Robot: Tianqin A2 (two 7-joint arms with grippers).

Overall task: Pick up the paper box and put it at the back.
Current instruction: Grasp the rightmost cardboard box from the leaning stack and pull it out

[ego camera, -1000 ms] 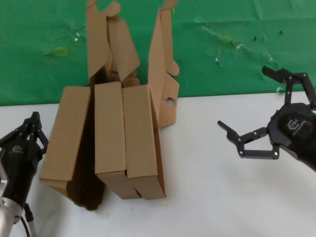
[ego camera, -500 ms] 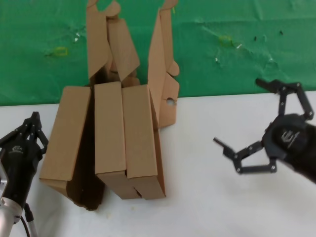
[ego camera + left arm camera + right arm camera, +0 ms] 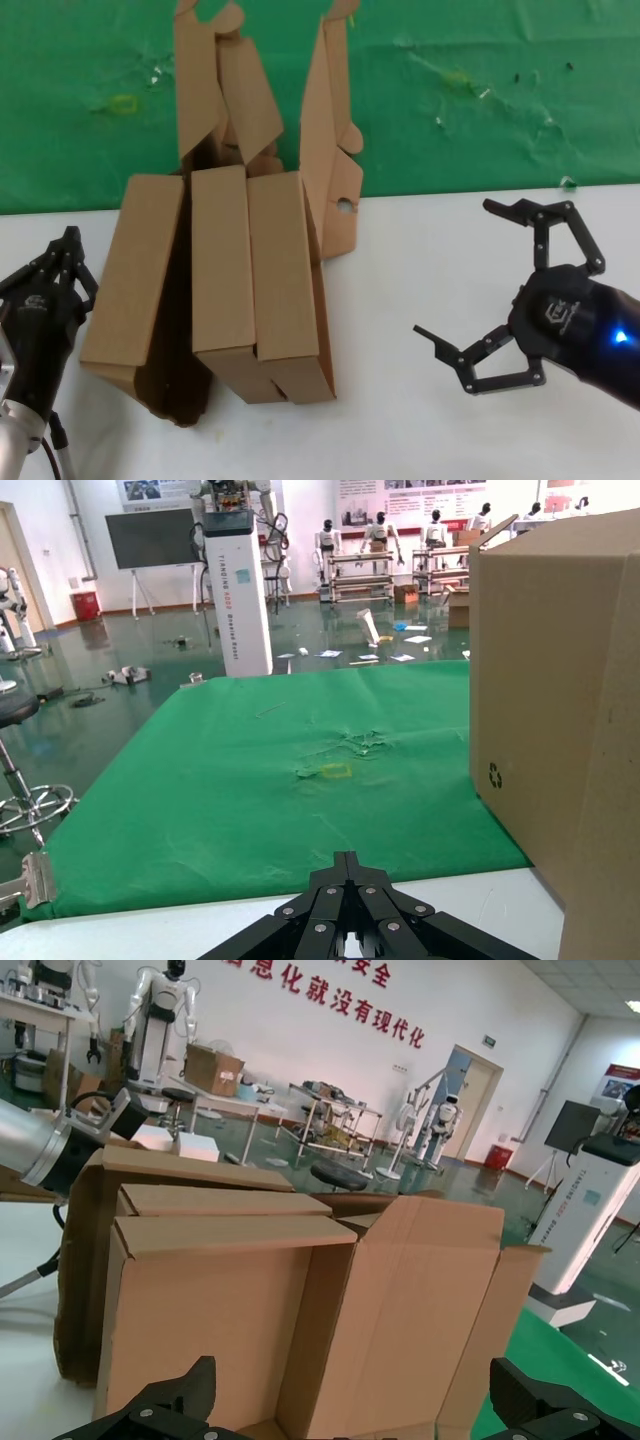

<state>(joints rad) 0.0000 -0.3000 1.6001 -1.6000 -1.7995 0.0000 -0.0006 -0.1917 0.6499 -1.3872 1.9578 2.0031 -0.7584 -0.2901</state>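
Paper box [image 3: 285, 285]: rightmost of three brown cardboard boxes standing on edge on the white counter [image 3: 420, 290], lid flap raised against the green cloth [image 3: 480, 100].

Right gripper [image 3: 500, 285]: I hold it well right of the box, jaws wide open, empty.

Left gripper [image 3: 62, 262]: parked left of the boxes, jaws closed, empty.

Handling: I judge it light, thin-walled, crushable; grip across the narrow body.

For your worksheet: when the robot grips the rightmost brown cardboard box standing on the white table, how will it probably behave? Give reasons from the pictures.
The rightmost brown cardboard box probably feels light, since the right wrist view shows it open and apparently empty. Its raised lid flap may well flop or swing. Standing narrow on edge, it seems apt to tip if the open right gripper nudges it.
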